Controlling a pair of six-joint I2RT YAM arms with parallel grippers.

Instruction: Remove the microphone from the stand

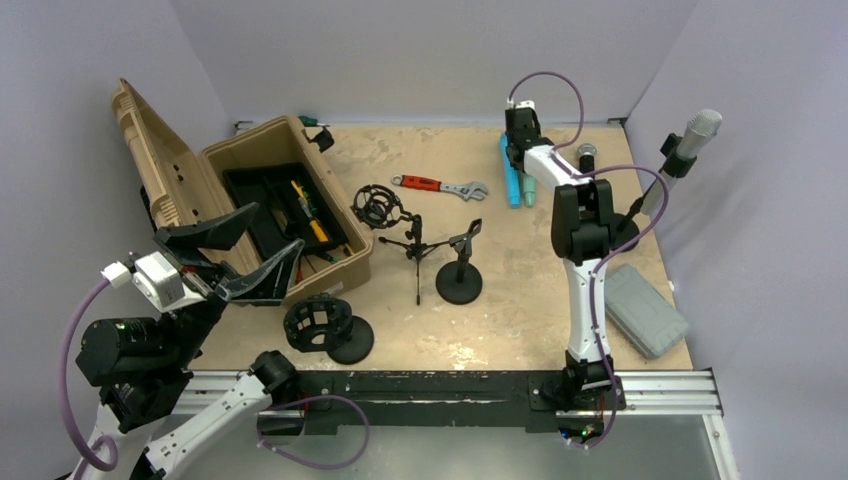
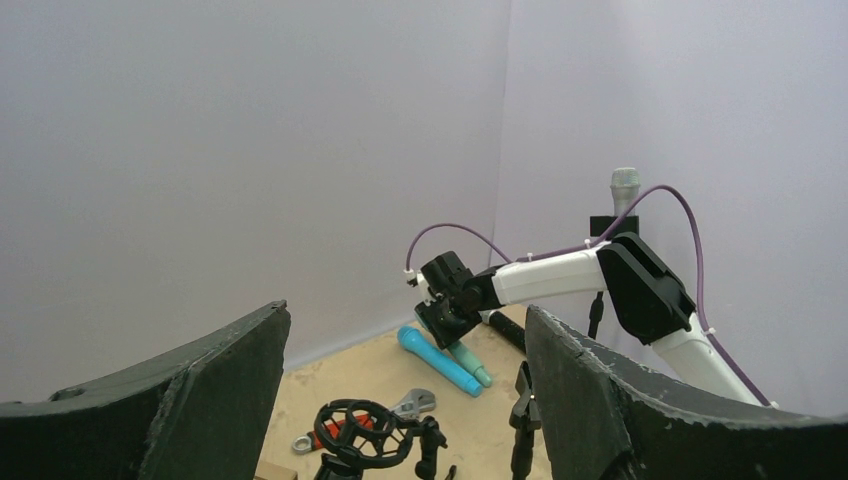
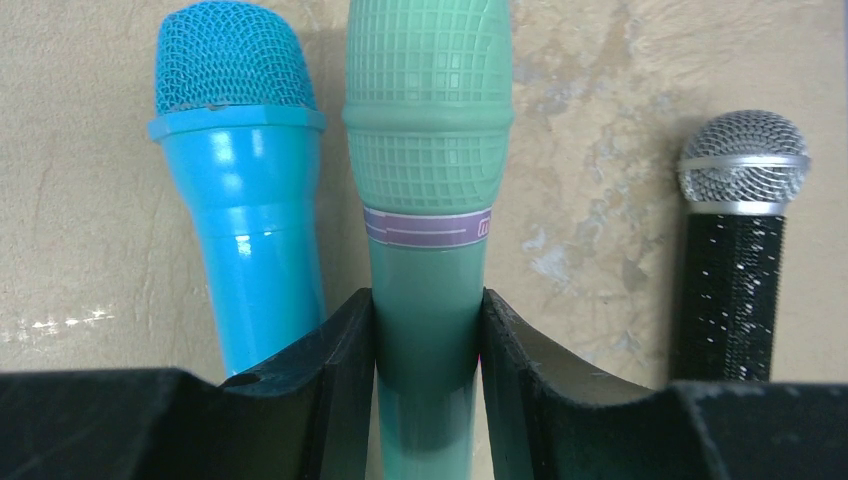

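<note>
Clamped in right end effector (image 3: 428,305): mint-green microphone (image 3: 428,120), gridded head, lilac band, flat on worktop (image 3: 600,100) between blue microphone (image 3: 240,150) and silver-headed black microphone (image 3: 735,260). Left end effector (image 1: 278,227) spread apart, empty.

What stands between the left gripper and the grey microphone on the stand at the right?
The right arm does: seen from the left gripper, its elbow covers most of the stand, with only the microphone head showing above.

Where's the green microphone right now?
Top view, far side, right of centre: the green microphone sits in the right gripper, flanked by the blue microphone and the black microphone.
</note>
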